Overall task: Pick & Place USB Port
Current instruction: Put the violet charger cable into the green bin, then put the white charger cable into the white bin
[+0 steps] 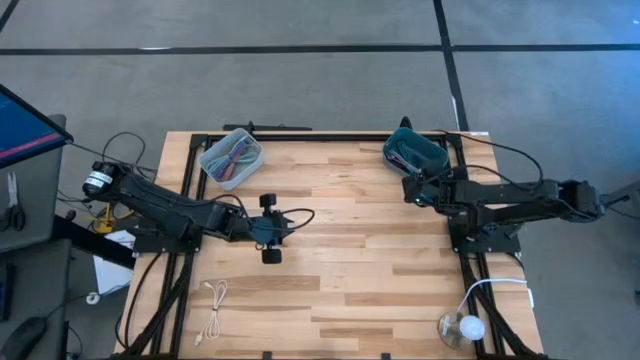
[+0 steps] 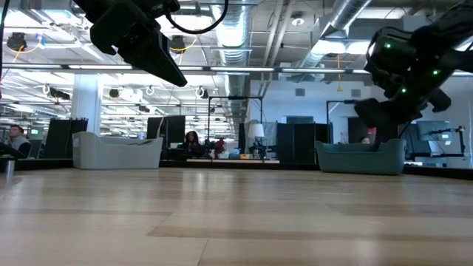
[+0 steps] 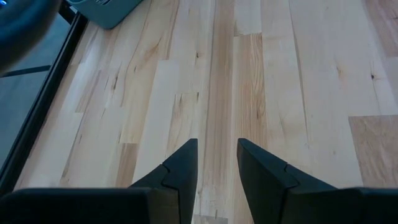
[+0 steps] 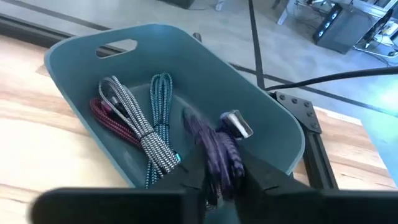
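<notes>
I see right gripper (image 4: 221,177) over teal bin (image 4: 261,106), fingers parted around purple cable (image 4: 214,146). Left gripper (image 3: 217,165) parted, empty, above table (image 3: 298,93).

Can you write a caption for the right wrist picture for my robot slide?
Right end effector over the teal bin, a purple cable between its fingers, above three coiled cables.

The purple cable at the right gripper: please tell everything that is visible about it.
The purple cable is a braided, bundled cord with a silver metal plug at its end. It sits between the jaws of the right gripper, over the teal bin, above the red, teal and black-and-white cables in the bin. It looks blurred; whether it is gripped is unclear.
</notes>
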{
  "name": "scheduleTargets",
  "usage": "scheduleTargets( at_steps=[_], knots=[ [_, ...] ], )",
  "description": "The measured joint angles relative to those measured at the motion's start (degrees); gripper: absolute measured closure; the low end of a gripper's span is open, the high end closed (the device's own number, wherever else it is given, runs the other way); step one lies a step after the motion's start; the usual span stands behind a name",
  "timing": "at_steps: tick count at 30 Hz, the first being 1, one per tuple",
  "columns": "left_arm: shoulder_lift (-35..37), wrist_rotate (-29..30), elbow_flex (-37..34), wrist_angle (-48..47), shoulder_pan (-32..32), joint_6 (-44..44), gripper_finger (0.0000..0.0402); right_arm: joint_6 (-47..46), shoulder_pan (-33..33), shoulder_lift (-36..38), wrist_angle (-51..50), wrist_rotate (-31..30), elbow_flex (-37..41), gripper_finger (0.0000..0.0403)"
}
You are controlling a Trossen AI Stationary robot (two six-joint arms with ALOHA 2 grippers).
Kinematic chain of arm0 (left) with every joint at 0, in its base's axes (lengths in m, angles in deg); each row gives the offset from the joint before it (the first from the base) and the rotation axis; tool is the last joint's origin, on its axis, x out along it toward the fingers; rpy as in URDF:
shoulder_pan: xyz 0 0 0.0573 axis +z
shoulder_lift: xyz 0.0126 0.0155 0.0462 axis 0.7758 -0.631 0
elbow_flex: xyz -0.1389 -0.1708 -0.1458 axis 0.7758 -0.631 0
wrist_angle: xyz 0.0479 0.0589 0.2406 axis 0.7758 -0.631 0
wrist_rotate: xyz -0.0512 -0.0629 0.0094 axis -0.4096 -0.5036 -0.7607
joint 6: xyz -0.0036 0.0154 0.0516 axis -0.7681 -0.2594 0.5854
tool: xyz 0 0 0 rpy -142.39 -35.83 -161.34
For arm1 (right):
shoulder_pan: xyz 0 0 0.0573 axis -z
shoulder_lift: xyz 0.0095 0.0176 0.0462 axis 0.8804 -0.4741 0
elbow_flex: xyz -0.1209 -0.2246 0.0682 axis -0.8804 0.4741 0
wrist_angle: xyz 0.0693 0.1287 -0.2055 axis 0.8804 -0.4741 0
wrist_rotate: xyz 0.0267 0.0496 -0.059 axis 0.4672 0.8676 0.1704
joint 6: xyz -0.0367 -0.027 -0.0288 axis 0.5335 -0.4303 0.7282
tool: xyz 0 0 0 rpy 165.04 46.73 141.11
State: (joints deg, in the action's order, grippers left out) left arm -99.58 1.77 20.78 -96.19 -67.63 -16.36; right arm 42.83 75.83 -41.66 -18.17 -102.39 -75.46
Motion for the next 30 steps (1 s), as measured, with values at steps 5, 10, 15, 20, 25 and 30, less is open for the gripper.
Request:
scheduleTargets(
  at_steps=[5, 10, 15, 20, 25, 30],
  knots=[
    [0.0, 0.0, 0.0, 0.0, 0.0, 0.0, 0.0288, 2.5, 0.0, 0.0, 2.2, 0.2, 0.0, 0.0282],
    [0.0, 0.0, 0.0, 0.0, 0.0, 0.0, 0.0288, 5.2, -0.2, 0.0, 2.6, 0.2, -2.2, 0.0211],
    [0.0, 0.0, 0.0, 0.0, 0.0, 0.0, 0.0288, 13.5, -0.2, 0.0, 2.7, 0.1, -8.0, 0.0167],
    [0.0, 0.0, 0.0, 0.0, 0.0, 0.0, 0.0288, 15.7, -0.3, 0.0, 2.4, 1.7, -14.8, 0.0166],
    [0.0, 0.0, 0.0, -0.1, -0.1, -0.2, 0.0288, 15.7, -0.8, 0.0, 2.4, 14.8, -19.8, 0.0183],
    [0.0, -3.1, 0.0, -1.7, -0.8, -1.9, 0.0288, 15.7, -3.8, 0.0, 3.9, 33.2, -20.9, 0.0203]
  ],
)
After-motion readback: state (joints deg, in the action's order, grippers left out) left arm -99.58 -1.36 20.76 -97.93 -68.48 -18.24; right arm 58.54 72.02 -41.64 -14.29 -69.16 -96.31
